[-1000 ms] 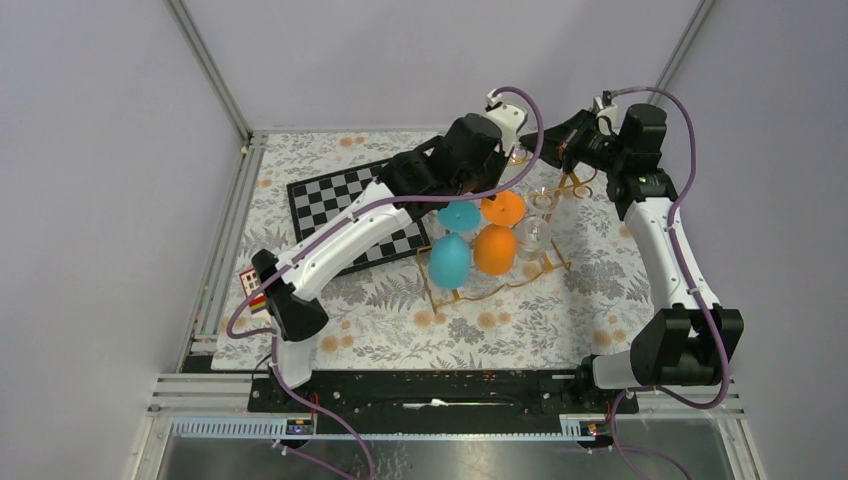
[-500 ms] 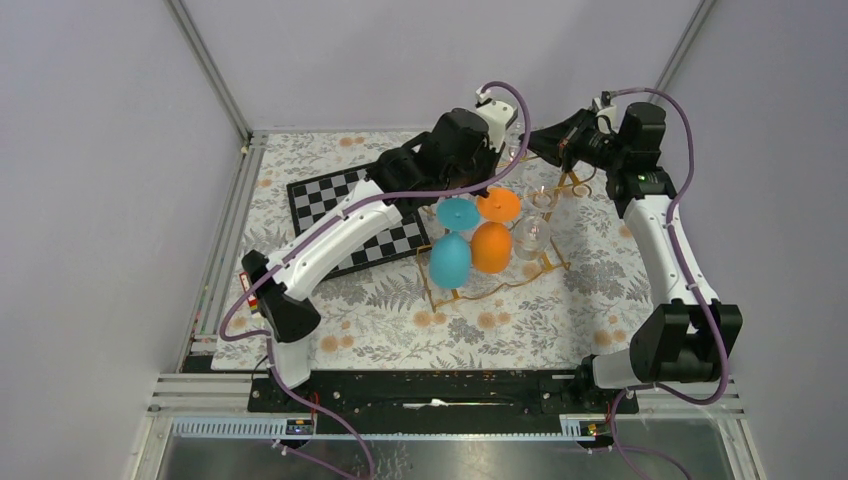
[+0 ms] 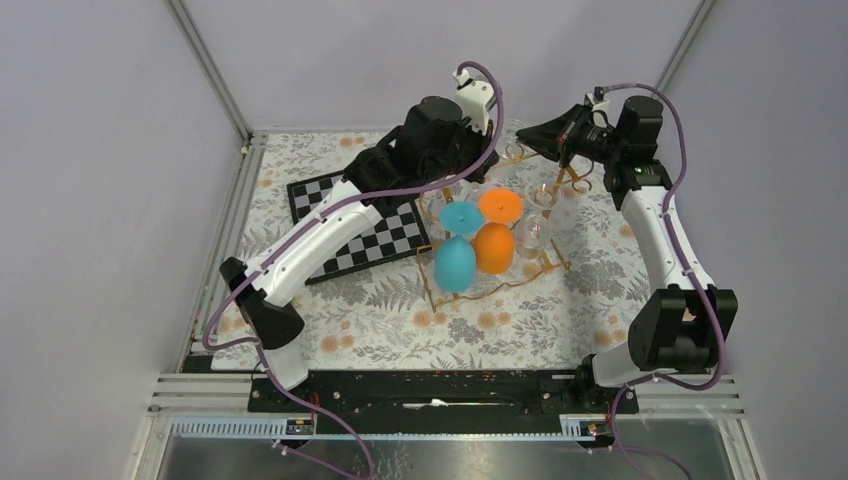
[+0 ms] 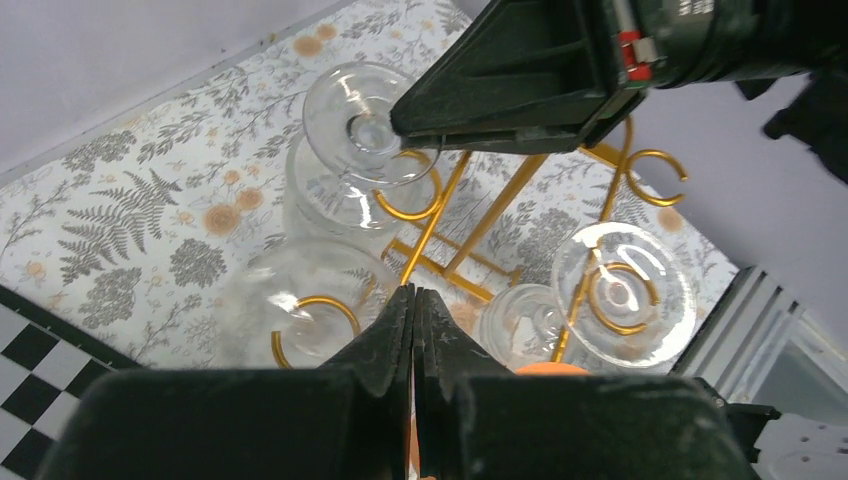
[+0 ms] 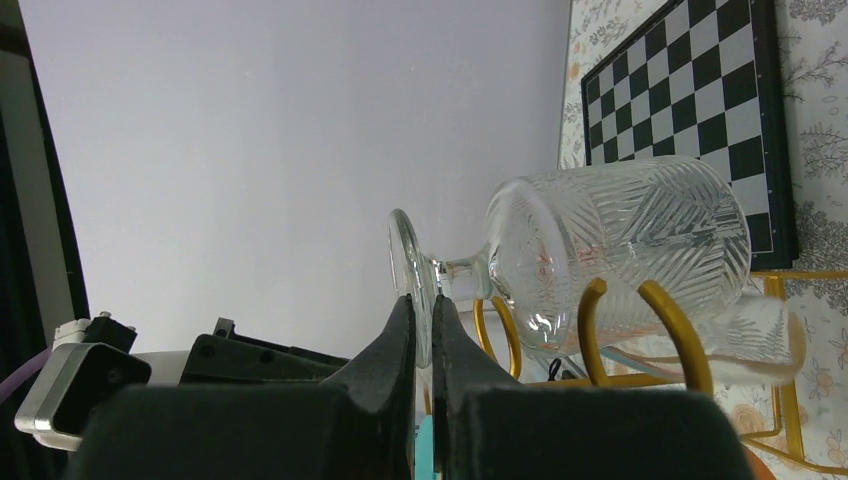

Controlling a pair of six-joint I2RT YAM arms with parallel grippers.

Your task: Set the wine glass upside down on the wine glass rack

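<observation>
My right gripper (image 3: 527, 137) is shut on the round foot of a clear cut-pattern wine glass (image 5: 620, 235), pinching the foot's edge between its fingertips (image 5: 400, 315). The wine glass (image 4: 345, 140) hangs foot-up at the far end of the gold wire wine glass rack (image 4: 470, 215), its bowl against the rack's curled loops (image 5: 665, 320). Whether the stem sits between the rails I cannot tell. My left gripper (image 4: 413, 292) is shut and empty, hovering above the rack (image 3: 548, 262) just left of the held glass.
A blue glass (image 3: 455, 262), an orange glass (image 3: 493, 247) and several clear glasses (image 4: 625, 290) (image 4: 305, 310) hang upside down on the rack. A black-and-white chessboard (image 3: 355, 225) lies left of the rack. The purple back wall stands close behind it.
The left arm has risen away from the rack. The right gripper, still holding the glass, has shifted slightly left and up.
</observation>
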